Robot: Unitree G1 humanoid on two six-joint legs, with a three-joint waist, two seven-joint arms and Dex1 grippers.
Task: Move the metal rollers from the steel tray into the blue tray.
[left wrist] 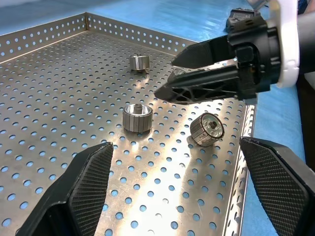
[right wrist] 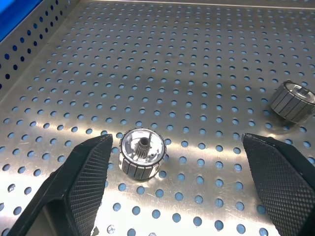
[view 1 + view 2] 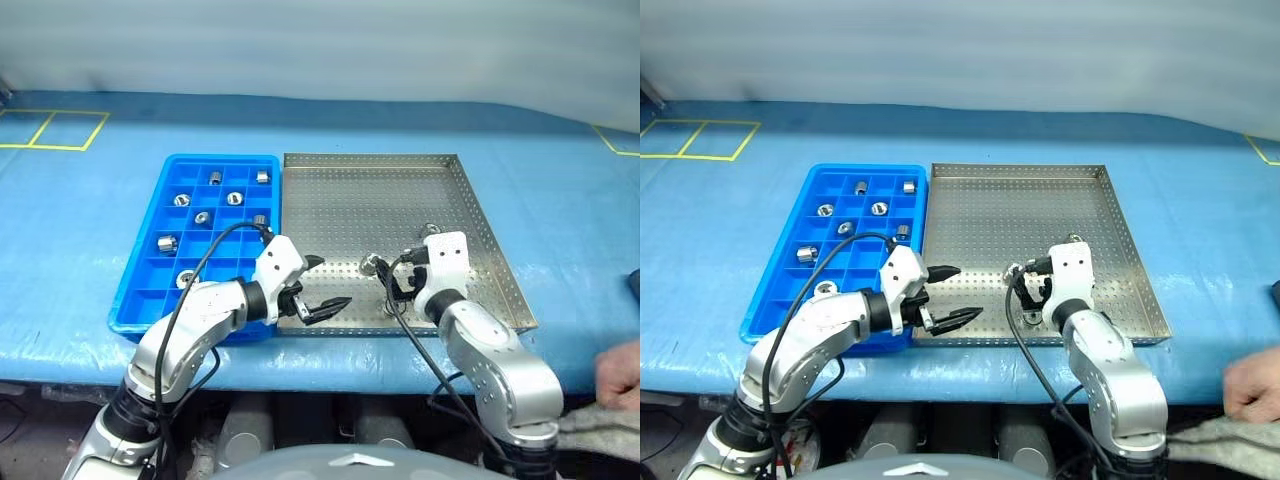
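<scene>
The right gripper (image 2: 172,182), spread wide, had a roller (image 2: 142,152) between its fingers; it should squeeze gently.

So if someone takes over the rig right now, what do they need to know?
Left gripper: open, empty, hovering over the near edge of the steel tray, next to the blue tray.
Right gripper: open, empty, low over the steel tray, with one roller lying just ahead between its fingers.
Done: eight metal rollers sit in separate compartments of the blue tray.
Left: four remaining rollers on the steel tray, all near the right gripper; probably grab the one between its fingers first.
A person's hand rests at the table's near right edge.
</scene>
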